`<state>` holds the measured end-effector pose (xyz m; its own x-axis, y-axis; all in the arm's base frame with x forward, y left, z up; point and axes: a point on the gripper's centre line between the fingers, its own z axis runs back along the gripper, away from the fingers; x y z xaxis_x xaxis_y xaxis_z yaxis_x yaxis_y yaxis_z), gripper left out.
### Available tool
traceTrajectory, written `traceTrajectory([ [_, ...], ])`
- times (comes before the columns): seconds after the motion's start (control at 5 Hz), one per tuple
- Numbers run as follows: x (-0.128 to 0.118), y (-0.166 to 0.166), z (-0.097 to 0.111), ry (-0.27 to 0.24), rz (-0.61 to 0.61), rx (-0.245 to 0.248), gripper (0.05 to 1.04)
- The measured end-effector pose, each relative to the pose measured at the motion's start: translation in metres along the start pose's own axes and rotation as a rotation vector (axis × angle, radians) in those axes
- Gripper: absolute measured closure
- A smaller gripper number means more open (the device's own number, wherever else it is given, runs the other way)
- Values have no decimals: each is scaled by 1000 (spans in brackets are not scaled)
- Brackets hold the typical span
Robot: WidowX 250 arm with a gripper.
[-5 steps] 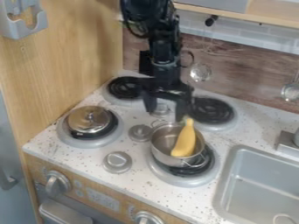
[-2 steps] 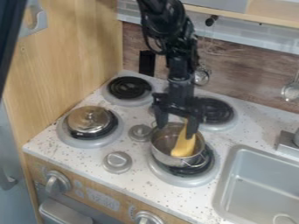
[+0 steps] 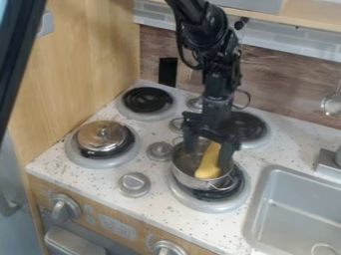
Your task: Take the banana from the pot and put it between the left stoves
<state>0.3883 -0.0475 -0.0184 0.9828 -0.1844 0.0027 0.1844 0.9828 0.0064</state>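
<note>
Gripper (image 3: 209, 155) was at the pot (image 3: 189, 175), jaws spread wide, nothing gripped. Banana (image 3: 208, 165) leaned inside the pot, roughly between them. Main risk: a tip snagging the pot on descent and tipping it off the burner (image 3: 205, 203). Pinching only the banana's narrow top could've let it twist out.

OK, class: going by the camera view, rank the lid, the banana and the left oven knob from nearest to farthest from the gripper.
1. Banana: in the pot, right at the gripper.
2. Lid: on the front left burner.
3. Oven knob: lower left.
</note>
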Motion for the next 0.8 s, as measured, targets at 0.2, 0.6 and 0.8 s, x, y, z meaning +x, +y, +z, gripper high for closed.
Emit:
traceTrajectory([
  [0.2,-4,-8,-9,34,-17,35,118],
  [0.6,-2,-6,-17,46,-28,59,484],
  [0.8,-2,-5,-3,4,-43,60,486],
])
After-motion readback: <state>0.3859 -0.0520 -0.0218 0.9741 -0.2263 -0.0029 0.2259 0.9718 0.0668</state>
